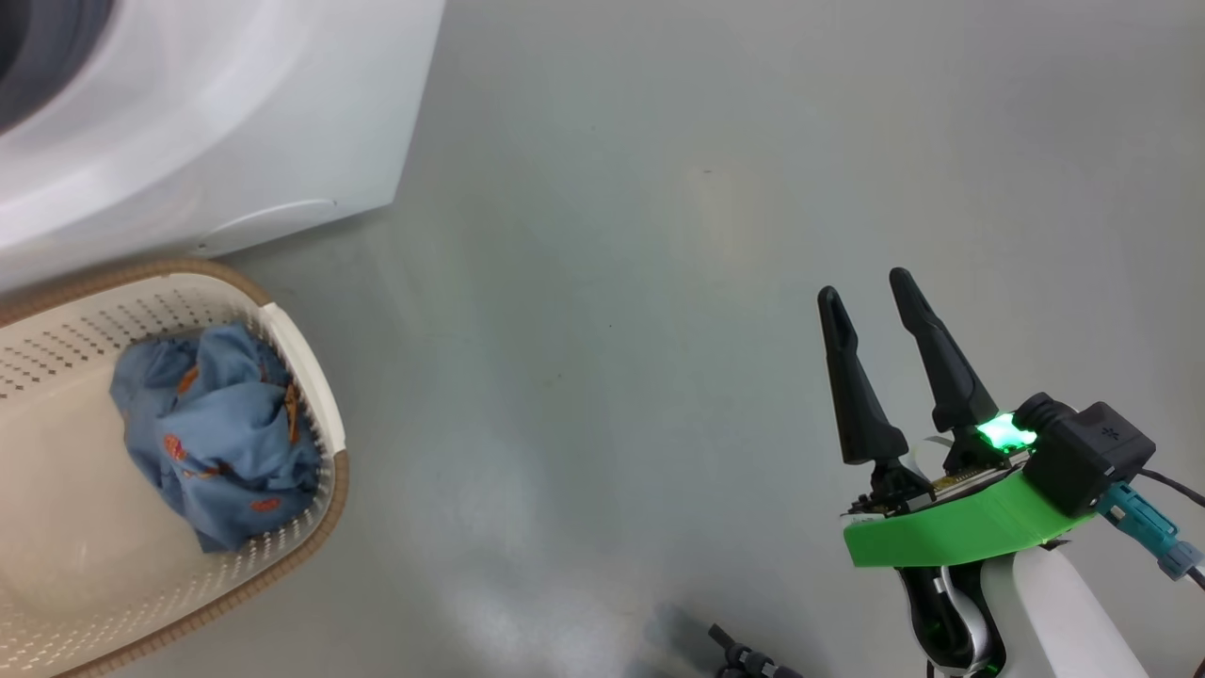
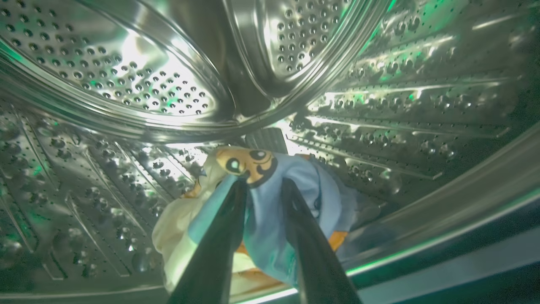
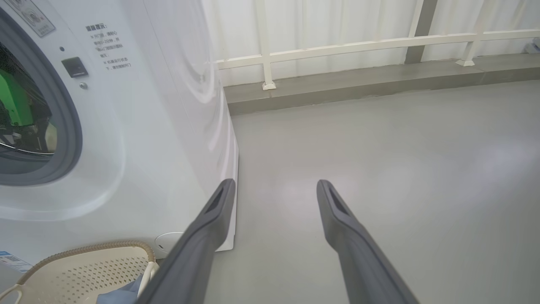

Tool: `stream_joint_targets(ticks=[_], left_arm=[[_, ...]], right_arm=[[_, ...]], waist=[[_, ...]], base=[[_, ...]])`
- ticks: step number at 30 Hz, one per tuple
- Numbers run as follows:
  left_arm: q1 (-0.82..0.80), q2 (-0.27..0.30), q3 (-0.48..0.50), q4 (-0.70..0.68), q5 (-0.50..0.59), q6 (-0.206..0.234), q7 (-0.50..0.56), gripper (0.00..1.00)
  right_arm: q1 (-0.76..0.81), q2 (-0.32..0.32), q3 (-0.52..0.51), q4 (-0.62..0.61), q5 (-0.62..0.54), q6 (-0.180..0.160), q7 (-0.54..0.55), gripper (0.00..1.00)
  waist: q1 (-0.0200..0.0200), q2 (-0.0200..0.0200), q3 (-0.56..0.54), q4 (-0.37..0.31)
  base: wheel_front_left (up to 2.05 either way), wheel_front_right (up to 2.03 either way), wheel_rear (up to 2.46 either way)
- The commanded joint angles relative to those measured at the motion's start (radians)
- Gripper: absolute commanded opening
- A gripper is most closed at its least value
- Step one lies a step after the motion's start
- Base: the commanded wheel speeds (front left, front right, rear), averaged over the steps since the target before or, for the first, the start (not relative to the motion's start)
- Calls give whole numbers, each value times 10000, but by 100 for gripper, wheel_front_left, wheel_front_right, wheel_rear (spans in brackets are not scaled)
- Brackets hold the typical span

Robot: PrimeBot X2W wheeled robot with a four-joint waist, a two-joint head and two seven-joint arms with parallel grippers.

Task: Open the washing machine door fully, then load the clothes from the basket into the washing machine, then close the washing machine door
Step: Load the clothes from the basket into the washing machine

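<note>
Clothes, blue-cream bear-print fabric, at perforated steel drum's 6 o'clock; left gripper reaches in, straddling them, grip unclear; right gripper spread.

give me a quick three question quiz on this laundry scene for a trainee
1. True or false: the basket is empty.
2. Where does the left gripper reach? A the basket, B the steel drum, C a shelf.
3. Which gripper stands open over the floor?
Key: 1 false, clothes lie in it; 2 B; 3 the right gripper.
</note>
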Motion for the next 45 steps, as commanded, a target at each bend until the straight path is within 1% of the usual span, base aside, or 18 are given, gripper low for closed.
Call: stream_joint_targets(ticks=[1,2,4,5,6,7,8,13,22,27,37,41,45], left_arm=[[14,365,-1,-173,-93,-80,375,38],[79,329,20,-163,-154,-134,656,45],[185,319,19,-152,-222,-202,1070,52],[238,318,34,-148,-272,-243,1221,61],[290,328,52,-145,-324,-292,1382,78],[337,337,62,-143,-367,-332,1524,91],[368,341,60,-141,-397,-358,1602,100],[394,272,65,-138,-562,-405,1524,100],[571,48,222,-136,-986,-490,912,100],[889,-308,832,-135,-1783,-560,3,100],[1772,-610,1050,-134,-2312,-803,-1762,100],[2128,-810,981,-197,-2362,-863,-2248,100],[2592,-1114,1067,-704,-2554,-897,-2522,100]], right_arm=[[166,-116,195,-195,22,44,-78,100],[181,-116,191,-197,15,44,-78,100],[199,-116,185,-194,1,44,-78,100],[206,-116,179,-192,-7,44,-78,100],[212,-116,171,-188,-15,44,-78,100],[216,-116,158,-186,-23,44,-78,100],[215,-116,142,-187,-32,44,-78,100],[200,-116,70,-213,-63,44,-78,100],[124,-116,-7,-215,-133,44,-78,100],[109,-116,-130,-231,-248,44,-78,100],[93,-116,-319,-245,-497,44,-78,100],[134,-116,-408,-242,-621,44,-78,100],[106,-116,-529,-251,-769,44,-78,100]], waist=[[0,0,-44,34],[0,0,-59,51],[0,0,-73,76],[0,0,-85,83],[0,0,-94,90],[0,0,-101,96],[0,0,-103,105],[0,0,-116,181],[0,0,-232,368],[0,0,-378,575],[0,0,-686,936],[0,0,-878,1092],[0,0,-1111,1298]], base=[[0,0,0],[0,0,0],[0,0,0],[0,0,0],[0,0,0],[0,0,0],[0,0,0],[0,0,0],[0,0,0],[0,0,0],[0,0,0],[0,0,0],[0,0,0]])
